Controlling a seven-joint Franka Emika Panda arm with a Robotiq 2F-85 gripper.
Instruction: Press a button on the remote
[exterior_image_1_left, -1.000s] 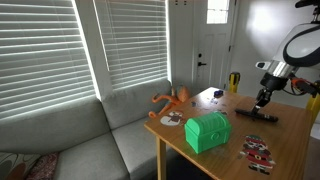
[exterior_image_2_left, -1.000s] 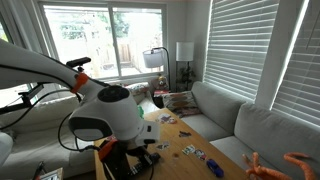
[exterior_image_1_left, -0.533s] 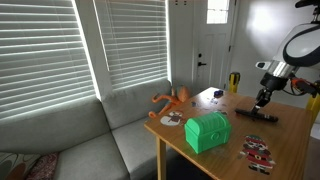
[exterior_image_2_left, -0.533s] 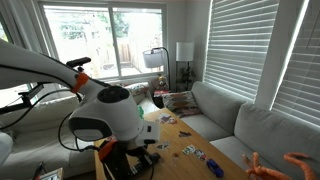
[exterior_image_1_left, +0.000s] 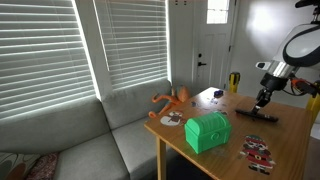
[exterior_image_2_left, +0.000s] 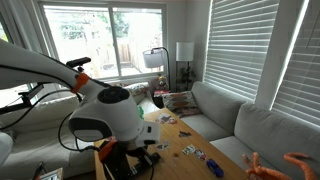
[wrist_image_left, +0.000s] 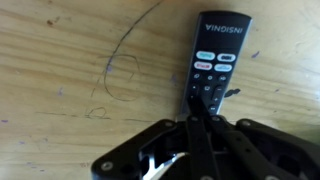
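You're on the press step; gripper (wrist_image_left: 202, 108) pinched closed, holding nothing, tips over the lower buttons of the remote (wrist_image_left: 215, 55); the remote lies near the far edge of the desk (exterior_image_1_left: 288, 140). Next call: push straight down, lightly, on one button.

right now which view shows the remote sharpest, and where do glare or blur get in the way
Wrist view: the remote is evenly lit and fairly sharp, while the fingers are dark and blurred up close. In an exterior view the remote is only a tiny dark bar. In an exterior view the window is overexposed.
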